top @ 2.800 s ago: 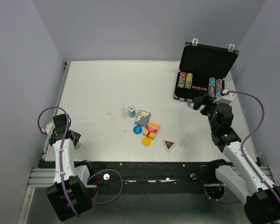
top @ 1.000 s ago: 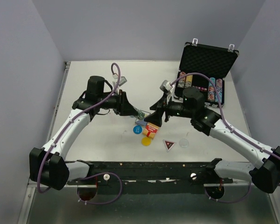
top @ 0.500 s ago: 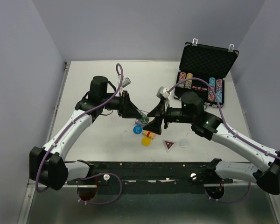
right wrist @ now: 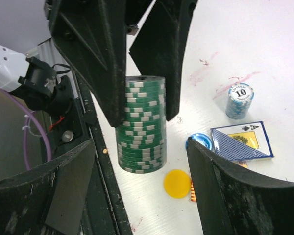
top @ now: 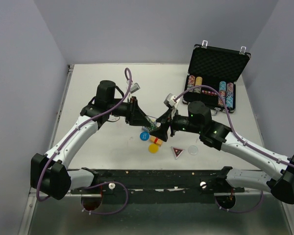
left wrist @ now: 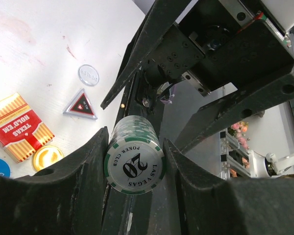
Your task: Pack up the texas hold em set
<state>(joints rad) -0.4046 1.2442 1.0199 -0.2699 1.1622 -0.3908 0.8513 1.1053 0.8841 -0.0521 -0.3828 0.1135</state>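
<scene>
Left gripper (left wrist: 134, 155), now nearer the right arm than half a second ago, is clamping green chip stack (left wrist: 134, 164) reading "POKER CLUB 20 LAS VEGAS". Red deck (left wrist: 18, 128) reads "TEXAS HOLD'EM". Right gripper (right wrist: 139, 147) is gaping wide around the stack, holding nothing. Open briefcase (top: 218, 61) is standing at 1 o'clock.

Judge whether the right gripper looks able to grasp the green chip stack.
Probably yes: the right gripper is open facing the green chip stack, whose free end is bare past the left gripper.
</scene>
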